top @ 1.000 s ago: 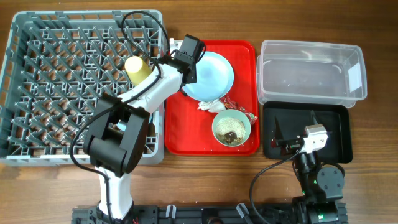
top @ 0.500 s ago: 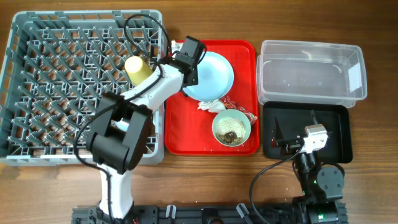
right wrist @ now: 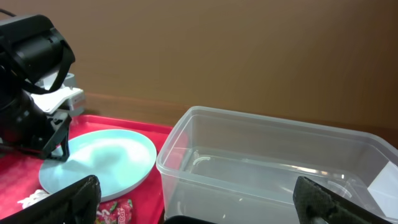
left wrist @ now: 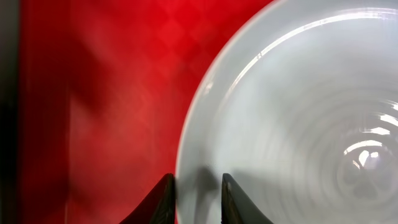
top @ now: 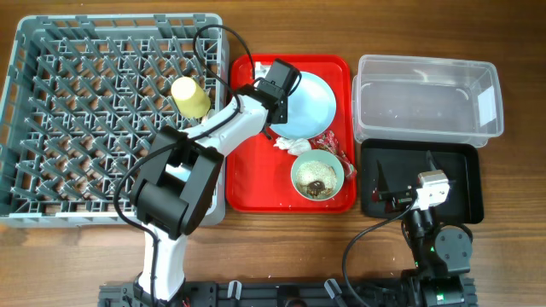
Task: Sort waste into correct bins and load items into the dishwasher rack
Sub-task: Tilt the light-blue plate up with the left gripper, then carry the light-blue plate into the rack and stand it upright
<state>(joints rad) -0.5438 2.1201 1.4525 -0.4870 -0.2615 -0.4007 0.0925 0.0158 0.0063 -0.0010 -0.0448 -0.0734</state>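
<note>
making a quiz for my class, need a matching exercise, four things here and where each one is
1 yellow cup
2 blue plate
3 bowl
4 black tray

A rim between fingers of the left gripper
B in the grey rack
C beside the clear tub, nearer the robot
D on the red tray, food inside

Pairs: 1-B, 2-A, 3-D, 4-C

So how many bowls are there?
1. The bowl sits on the red tray, near its front edge, nearer the robot than the blue plate, with food scraps inside. Another could be nested under it; I cannot tell.
</note>
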